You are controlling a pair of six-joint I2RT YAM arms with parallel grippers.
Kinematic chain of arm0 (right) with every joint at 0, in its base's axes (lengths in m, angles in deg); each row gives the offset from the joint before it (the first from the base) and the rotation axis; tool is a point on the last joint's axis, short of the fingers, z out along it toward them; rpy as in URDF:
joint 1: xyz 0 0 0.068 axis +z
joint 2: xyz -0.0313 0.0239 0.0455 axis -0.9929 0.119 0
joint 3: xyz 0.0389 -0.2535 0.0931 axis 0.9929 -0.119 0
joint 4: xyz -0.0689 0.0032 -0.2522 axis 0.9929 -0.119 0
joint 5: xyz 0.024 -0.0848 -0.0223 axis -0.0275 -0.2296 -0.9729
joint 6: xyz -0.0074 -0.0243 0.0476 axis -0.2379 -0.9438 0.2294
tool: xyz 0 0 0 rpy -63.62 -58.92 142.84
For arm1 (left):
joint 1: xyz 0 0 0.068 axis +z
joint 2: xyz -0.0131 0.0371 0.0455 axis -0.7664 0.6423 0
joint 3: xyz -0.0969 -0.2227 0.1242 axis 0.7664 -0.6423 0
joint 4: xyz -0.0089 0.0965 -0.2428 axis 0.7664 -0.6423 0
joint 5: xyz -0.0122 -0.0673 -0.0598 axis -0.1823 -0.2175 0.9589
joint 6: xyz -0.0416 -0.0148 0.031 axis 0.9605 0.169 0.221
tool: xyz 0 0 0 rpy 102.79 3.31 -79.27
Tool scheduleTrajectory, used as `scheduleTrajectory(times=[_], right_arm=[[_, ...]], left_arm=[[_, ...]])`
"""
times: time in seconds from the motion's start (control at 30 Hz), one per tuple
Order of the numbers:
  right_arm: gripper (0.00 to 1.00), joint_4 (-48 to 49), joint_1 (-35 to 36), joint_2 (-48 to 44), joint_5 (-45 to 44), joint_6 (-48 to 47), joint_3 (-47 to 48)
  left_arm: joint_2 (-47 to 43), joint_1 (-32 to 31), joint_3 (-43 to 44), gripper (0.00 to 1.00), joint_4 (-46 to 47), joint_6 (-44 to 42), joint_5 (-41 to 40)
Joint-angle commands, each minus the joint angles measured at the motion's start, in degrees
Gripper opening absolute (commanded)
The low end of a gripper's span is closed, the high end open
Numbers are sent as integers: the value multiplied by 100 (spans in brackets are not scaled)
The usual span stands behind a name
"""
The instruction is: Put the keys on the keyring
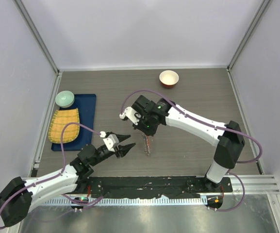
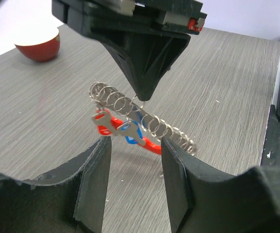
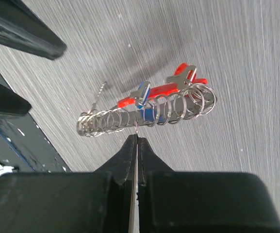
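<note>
Keyring (image 3: 144, 115), a silvery ring-chain on a grey bar: hangs by one thin ring from the right tool (image 3: 136, 141), whose fingers are pressed together on it, just over the middle of the tabletop (image 1: 106, 87), with blue-headed and silvery keys (image 2: 125, 130) clustered against the bar. Left tool (image 2: 136, 145): fingers spread, holding nothing. In the top view the keyring lies close at its 3 o'clock with the long axis running roughly 12 to 6, crosswise to that tool's reach, so the left arm seems the free one to approach.
</note>
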Motion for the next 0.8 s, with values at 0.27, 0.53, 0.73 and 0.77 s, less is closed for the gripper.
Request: scheduleTrajectory(times=[0.27, 0.53, 0.73, 0.77], right_arm=[[1, -11, 126, -460, 570, -805, -184], [1, 253, 143, -759, 834, -1052, -553], [1, 297, 152, -944, 808, -1122, -685], [1, 315, 152, -961, 808, -1122, -711]], left_arm=[[969, -14, 14, 48, 1306, 162, 612], [2681, -14, 277, 43, 3291, 118, 903], [3352, -22, 435, 29, 4331, 267, 1193], [3369, -14, 497, 28, 4322, 276, 1246]])
